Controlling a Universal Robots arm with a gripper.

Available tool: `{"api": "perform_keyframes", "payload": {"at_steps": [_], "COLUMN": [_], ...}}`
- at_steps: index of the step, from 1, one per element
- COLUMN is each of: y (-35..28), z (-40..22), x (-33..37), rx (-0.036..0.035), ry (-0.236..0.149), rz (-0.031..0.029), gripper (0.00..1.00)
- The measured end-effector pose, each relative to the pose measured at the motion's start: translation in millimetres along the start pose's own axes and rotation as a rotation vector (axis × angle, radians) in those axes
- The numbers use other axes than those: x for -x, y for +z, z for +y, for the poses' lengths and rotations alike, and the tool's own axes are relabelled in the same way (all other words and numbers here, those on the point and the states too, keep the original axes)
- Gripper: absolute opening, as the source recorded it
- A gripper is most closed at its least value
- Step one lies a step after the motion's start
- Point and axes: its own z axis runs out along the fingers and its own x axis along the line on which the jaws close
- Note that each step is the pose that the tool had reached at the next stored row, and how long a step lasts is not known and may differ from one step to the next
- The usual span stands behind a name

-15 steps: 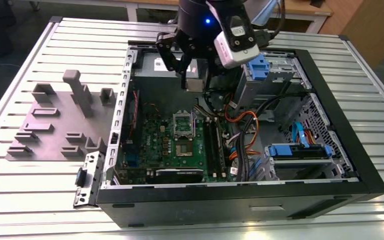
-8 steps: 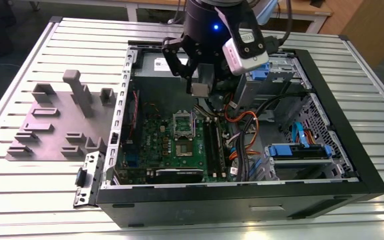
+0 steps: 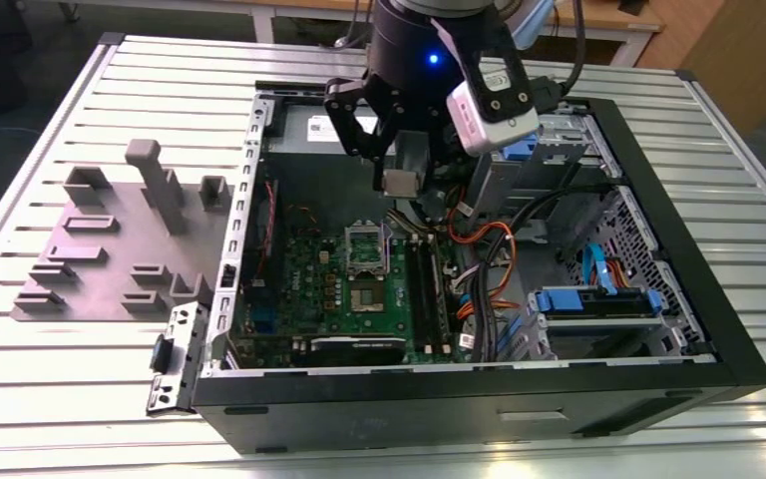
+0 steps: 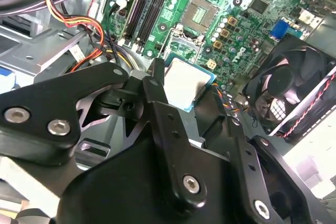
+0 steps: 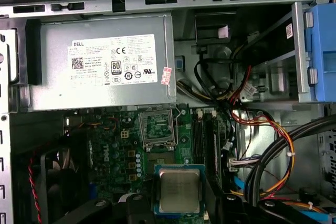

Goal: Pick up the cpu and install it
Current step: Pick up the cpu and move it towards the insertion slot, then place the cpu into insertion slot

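An open computer case (image 3: 490,404) lies on a slatted metal table (image 3: 64,399). Inside are a green circuit board (image 3: 343,304), a gray power box (image 5: 58,90) and a black fan (image 4: 291,77).

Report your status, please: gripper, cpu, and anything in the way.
Gripper shut on the cpu. Cpu held above the motherboard, not yet seated. Cables run beside it, apart from the cpu.
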Motion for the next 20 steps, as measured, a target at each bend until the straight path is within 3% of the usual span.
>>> {"api": "perform_keyframes", "payload": {"at_steps": [20], "y": [2.6], "z": [-3.9], "x": [-0.4], "rx": [-0.0001], "ry": [0.000], "rz": [-0.0001], "gripper": [0.47]}}
